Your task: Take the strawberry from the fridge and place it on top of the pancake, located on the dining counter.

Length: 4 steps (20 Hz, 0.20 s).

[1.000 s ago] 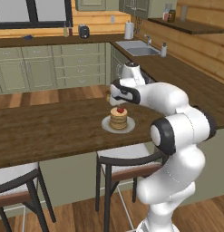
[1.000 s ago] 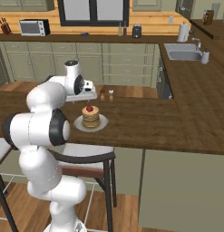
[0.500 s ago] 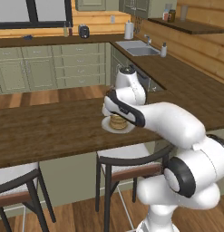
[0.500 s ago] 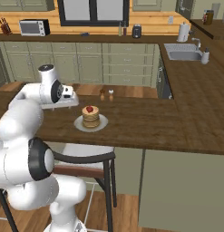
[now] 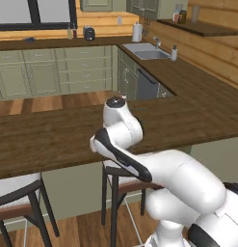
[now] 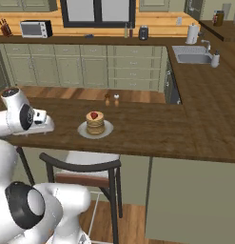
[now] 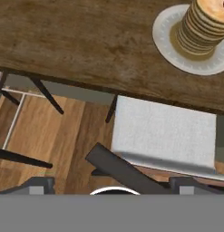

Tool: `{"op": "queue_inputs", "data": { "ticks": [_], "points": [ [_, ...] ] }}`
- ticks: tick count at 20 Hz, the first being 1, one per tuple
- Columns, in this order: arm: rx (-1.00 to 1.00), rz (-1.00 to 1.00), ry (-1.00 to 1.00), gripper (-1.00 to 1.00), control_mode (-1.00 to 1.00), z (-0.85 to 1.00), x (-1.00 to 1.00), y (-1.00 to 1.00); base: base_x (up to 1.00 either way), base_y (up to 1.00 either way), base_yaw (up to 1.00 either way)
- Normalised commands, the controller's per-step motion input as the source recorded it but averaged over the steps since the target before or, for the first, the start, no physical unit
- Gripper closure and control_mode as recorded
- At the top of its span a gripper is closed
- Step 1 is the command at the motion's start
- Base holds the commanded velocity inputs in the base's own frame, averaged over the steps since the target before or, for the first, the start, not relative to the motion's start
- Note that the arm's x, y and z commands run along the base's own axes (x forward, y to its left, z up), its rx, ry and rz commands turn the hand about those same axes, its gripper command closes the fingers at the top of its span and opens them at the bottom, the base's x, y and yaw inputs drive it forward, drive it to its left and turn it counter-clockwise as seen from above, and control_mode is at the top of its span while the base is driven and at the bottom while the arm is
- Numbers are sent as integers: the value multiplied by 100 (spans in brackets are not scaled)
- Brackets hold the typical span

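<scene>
Strawberry atop the pancake on its plate, bench; fingers spread wide, empty, well apart from it, above a stool.

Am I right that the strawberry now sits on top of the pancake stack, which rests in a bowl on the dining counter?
Nearly: the strawberry does sit on the pancake stack on the dining counter, but the stack rests on a flat plate, not in a bowl, as the right base view shows.
</scene>
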Motion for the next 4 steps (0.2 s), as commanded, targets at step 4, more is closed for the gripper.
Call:
{"op": "queue_inputs", "data": {
  "ticks": [4],
  "points": [
    [-2, -22, 1, -100, -100, -34, -98, 4, 0, 0, 0]
  ]
}}
